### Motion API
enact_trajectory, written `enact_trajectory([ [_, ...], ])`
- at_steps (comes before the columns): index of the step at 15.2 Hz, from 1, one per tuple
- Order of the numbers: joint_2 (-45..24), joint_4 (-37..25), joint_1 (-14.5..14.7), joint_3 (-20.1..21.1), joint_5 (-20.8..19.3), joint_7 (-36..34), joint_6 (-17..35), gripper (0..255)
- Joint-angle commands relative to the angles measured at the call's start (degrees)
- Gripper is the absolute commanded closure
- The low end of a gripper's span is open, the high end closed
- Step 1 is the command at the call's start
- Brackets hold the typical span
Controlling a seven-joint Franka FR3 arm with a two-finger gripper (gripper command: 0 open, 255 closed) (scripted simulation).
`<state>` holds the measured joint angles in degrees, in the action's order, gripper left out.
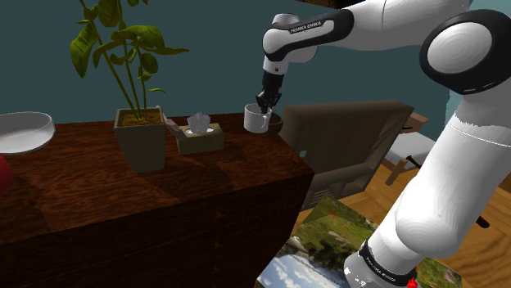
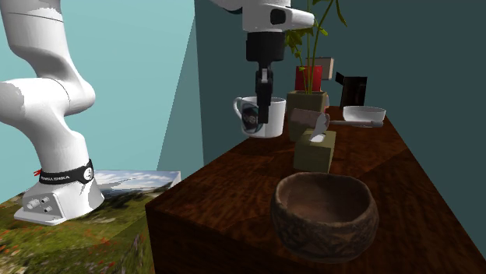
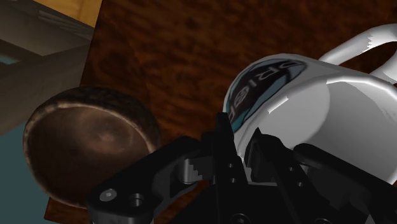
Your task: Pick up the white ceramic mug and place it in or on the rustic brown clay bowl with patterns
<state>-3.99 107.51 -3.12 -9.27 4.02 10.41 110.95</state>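
1. Your gripper (image 2: 265, 92) clamps the mug (image 2: 263, 118) by its rim, above the table (image 2: 226, 183).
2. In the second exterior view, the bowl (image 2: 325, 214) sits at the mug's 5 o'clock, near the table's front edge.
3. A tissue box (image 2: 315, 150) stands off to one side of them.

White mug (image 3: 343, 108), handle past the wrist view's edge; pale dish (image 1: 20, 131) past the shoulder view's left.
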Motion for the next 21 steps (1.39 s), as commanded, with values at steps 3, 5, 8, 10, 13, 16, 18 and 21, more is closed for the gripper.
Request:
enact_trajectory([
  [3, 0.5, -2.5, 0.0, 0.0, -0.2, -0.2, -3.0, 255],
  [5, 0.7, -3.8, 0.0, 0.0, -0.2, -0.3, -4.5, 255],
  [8, -0.6, -6.6, -0.7, -0.6, 0.0, 0.9, -6.1, 255],
  [10, -3.4, -10.4, -2.0, -1.6, 0.6, 3.3, -7.3, 255],
  [13, -8.0, -16.9, -4.3, -3.0, 1.7, 6.8, -9.5, 255],
  [16, -13.3, -24.6, -6.9, -4.1, 3.0, 10.1, -12.3, 255],
  [18, -17.3, -30.6, -8.8, -4.6, 4.0, 12.1, -14.5, 255],
  [21, -24.3, -41.6, -12.3, -5.1, 5.6, 14.8, -18.8, 255],
])
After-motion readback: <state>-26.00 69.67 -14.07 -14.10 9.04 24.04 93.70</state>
